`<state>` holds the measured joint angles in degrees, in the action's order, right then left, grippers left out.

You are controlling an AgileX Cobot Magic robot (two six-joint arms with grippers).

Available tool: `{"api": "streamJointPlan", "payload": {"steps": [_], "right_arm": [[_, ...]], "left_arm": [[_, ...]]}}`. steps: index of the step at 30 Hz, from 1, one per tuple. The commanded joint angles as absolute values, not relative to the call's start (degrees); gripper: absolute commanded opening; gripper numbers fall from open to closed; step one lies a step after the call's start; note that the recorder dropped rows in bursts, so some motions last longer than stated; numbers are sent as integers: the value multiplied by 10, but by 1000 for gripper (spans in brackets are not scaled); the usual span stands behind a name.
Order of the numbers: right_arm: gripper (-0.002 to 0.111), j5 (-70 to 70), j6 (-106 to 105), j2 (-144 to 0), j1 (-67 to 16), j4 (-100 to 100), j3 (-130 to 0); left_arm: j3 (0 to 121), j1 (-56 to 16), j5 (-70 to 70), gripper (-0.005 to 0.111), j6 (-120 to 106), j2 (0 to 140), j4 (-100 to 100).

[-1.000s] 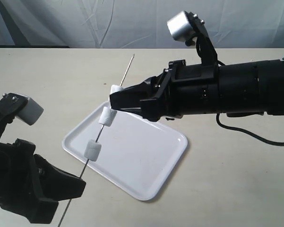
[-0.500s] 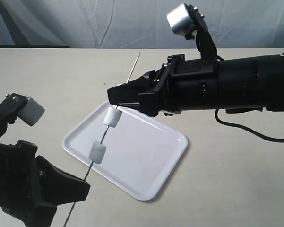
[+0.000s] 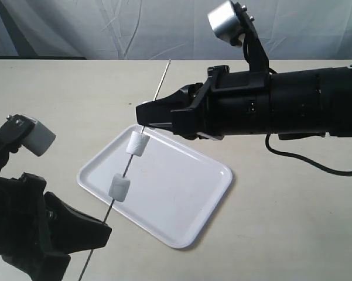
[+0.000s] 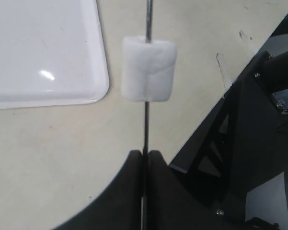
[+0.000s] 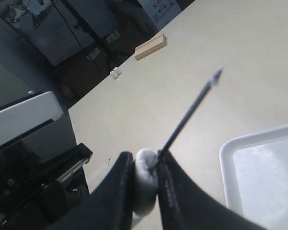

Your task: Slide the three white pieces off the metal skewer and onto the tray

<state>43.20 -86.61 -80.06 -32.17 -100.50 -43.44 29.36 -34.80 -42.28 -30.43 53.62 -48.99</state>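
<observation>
The thin metal skewer (image 3: 160, 82) slants up from my left gripper (image 3: 105, 225), which is shut on its lower end (image 4: 145, 158). Two white pieces (image 3: 119, 188) (image 3: 136, 143) sit on the rod above the white tray (image 3: 187, 193). The third white piece (image 5: 144, 178) is squeezed between the fingers of my right gripper (image 3: 142, 120), higher up the skewer, and barely shows in the exterior view. The left wrist view has the lowest white piece (image 4: 149, 69) on the rod, beside the tray's corner (image 4: 93, 91). The skewer's tip (image 5: 215, 75) points away from the right gripper.
The tray lies on a pale tabletop (image 3: 281, 205). A grey cloth backdrop (image 3: 135, 26) hangs behind the table. A small wooden block (image 5: 150, 46) lies at the table's far edge in the right wrist view.
My right gripper has closed over the top white piece and lifted a little with it; the skewer's tip has swung slightly. The two lower pieces shifted slightly with the rod.
</observation>
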Motion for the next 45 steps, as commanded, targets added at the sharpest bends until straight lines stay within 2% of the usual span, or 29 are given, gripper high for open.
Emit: {"api": "streamJointPlan", "payload": {"steps": [1, 16, 21, 27, 28, 31, 32, 35, 45], "right_arm": [[12, 406, -876, -802, -320, -999, -437], [12, 398, -876, -802, -320, -999, -438], [1, 395, -872, -802, -320, -999, -468], [1, 360, -857, -802, -320, -999, -484], [3, 351, -854, -802, -320, -999, -484], [19, 331, -854, -802, -320, -999, -484], [20, 325, -854, -802, -320, -999, -484], [16, 323, -854, -802, -320, -999, -484], [16, 241, -855, -778, -320, -999, -484]], "left_arm": [[290, -349, -423, 0, -304, 533, -488], [290, -349, -432, 0, -304, 533, -475], [290, -349, -435, 0, -304, 533, -468], [290, -349, -441, 0, -304, 533, -465], [288, -349, -443, 0, -304, 530, -465], [259, -349, -438, 0, -304, 515, -466], [250, -349, -436, 0, -304, 511, -467], [236, -349, -422, 0, -304, 506, -467], [204, -349, -425, 0, -285, 506, -511]]}}
